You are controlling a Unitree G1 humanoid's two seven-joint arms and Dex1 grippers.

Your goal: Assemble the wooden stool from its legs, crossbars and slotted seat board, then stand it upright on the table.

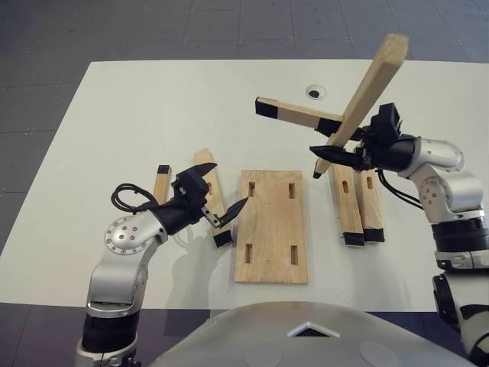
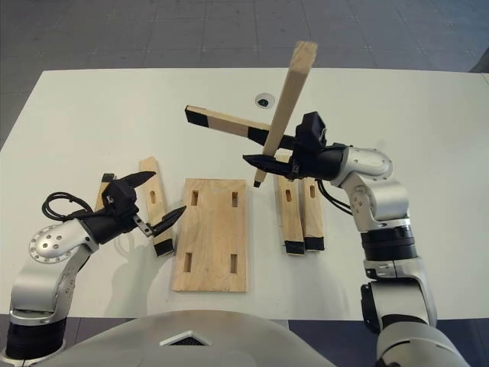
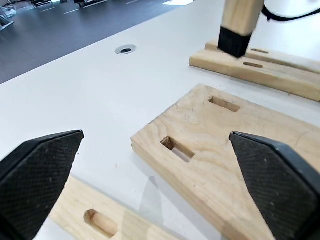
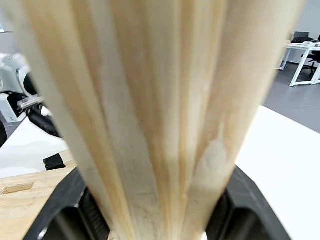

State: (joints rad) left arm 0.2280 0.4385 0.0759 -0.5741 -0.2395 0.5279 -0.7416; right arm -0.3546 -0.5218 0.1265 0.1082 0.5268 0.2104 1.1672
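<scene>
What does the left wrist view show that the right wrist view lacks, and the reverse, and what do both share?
Left wrist view: the open left gripper, the cable hole in the table, two slotted pieces lying flat. Right wrist view: the right gripper clamped on a wooden piece. Both: that piece and the seat board.

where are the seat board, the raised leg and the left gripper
seat board [image 1: 271,225], left eye view, bare middle between its slots
raised leg [image 1: 372,82], left eye view, upper shaft
left gripper [image 1: 230,183], left eye view, midway between its fingertips
</scene>
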